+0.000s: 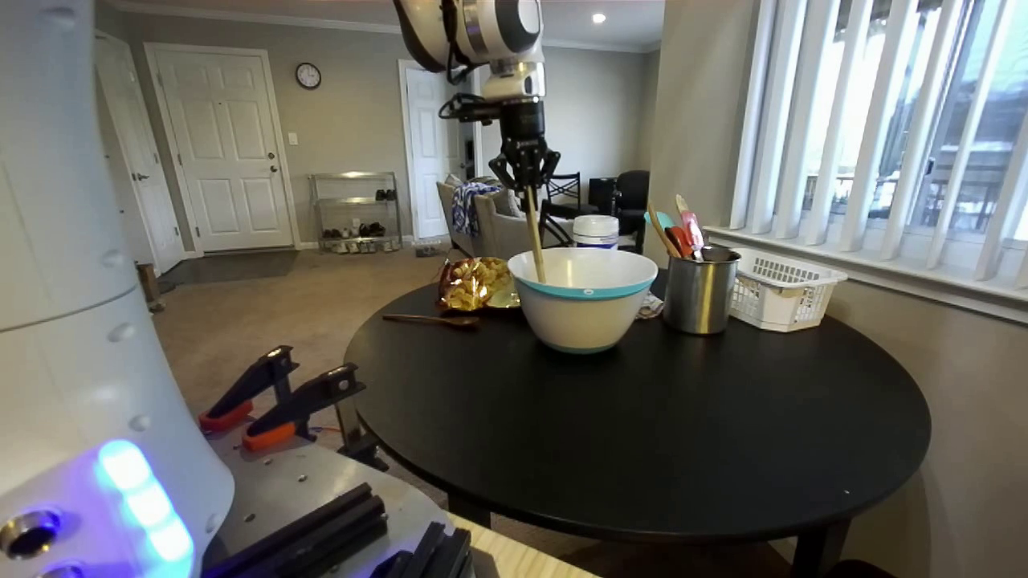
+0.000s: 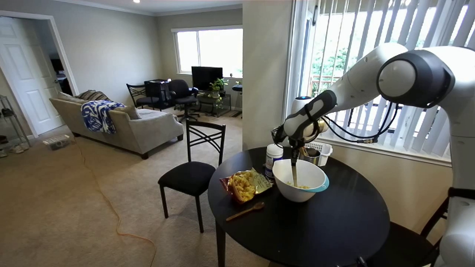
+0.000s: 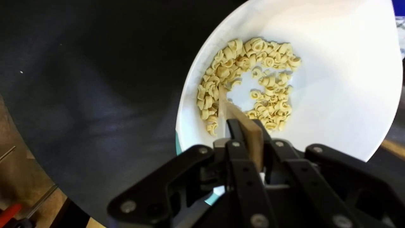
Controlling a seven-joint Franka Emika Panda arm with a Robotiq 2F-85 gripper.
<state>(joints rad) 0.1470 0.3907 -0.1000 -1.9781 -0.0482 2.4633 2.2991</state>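
Observation:
My gripper (image 3: pixel 246 123) is shut on a flat wooden utensil (image 3: pixel 253 134), which slants down from between the fingers. The utensil's lower end reaches into a white mixing bowl (image 1: pixel 582 317) with a teal rim, standing on the black round table (image 1: pixel 642 433). Curled dry pasta (image 3: pixel 273 109) lies on the bowl's bottom, in the wrist view, around a bare patch by the utensil's tip. In an exterior view the gripper (image 1: pixel 530 185) hangs above the bowl with the utensil nearly upright. An open shiny bag (image 2: pixel 262 181) of pasta and a wooden spoon (image 2: pixel 245 211) lie beside the bowl.
A lidded white canister (image 2: pixel 274 157) stands close behind the bowl. Near the window are a metal pot (image 1: pixel 700 297) of utensils and a white plastic basket (image 1: pixel 791 293). A black chair (image 2: pixel 190 178) stands at the table's side.

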